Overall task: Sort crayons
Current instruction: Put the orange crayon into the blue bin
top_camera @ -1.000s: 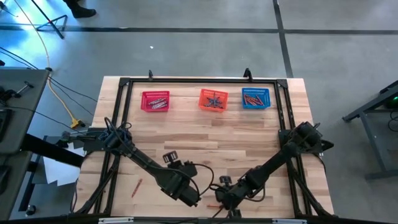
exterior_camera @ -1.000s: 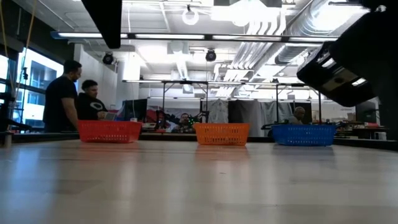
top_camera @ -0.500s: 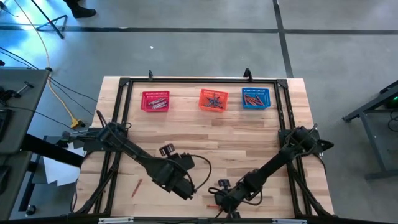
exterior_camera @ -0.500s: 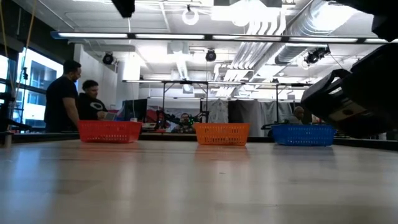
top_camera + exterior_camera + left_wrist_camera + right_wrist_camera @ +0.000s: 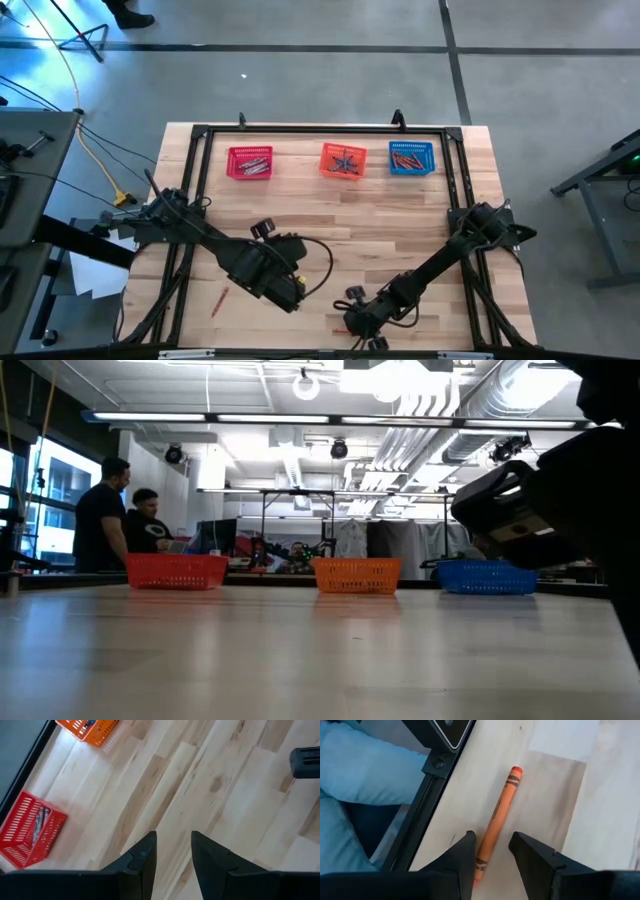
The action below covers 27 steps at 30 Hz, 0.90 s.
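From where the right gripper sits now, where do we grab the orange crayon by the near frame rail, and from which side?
Grip the orange crayon at mid-shaft, from straight above, fingers closing across its width. It lies flat on the table, apart from the frame rail. The right gripper, open, already straddles its near end, so probably shift along the shaft before closing.

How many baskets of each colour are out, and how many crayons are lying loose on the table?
Red basket: 1
Orange basket: 1
Blue basket: 1
Loose crayons: 2
Total: 5
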Each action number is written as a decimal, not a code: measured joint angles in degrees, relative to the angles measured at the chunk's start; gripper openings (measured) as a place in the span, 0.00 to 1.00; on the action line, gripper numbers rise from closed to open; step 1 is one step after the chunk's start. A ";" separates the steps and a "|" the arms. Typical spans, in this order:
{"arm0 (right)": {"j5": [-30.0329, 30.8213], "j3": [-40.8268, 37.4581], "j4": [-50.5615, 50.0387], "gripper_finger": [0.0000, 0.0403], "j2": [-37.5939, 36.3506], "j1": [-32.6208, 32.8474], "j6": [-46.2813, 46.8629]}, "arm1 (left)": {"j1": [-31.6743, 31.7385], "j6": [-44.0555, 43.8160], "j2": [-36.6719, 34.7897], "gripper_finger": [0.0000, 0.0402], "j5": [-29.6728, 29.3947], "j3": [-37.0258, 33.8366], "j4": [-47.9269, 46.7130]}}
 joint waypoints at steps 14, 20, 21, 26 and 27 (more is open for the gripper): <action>-2.96 0.05 0.73 0.23 2.01 -2.33 -5.29 | 0.02 0.99 -0.05 0.27 0.01 0.00 0.01; -3.73 0.01 0.18 0.23 2.06 -4.37 -8.14 | 0.02 1.01 -0.05 0.27 0.03 0.00 0.00; -3.59 0.01 -0.05 0.23 2.04 -4.75 -8.75 | 0.02 1.01 -0.05 0.27 0.03 0.00 0.00; -0.99 0.03 -1.69 0.23 1.93 -6.47 -9.31 | 0.00 0.98 -0.05 0.27 0.03 0.00 0.00; -0.35 0.03 -2.05 0.23 1.89 -6.64 -9.31 | -0.04 0.98 -0.05 0.27 0.04 0.00 0.00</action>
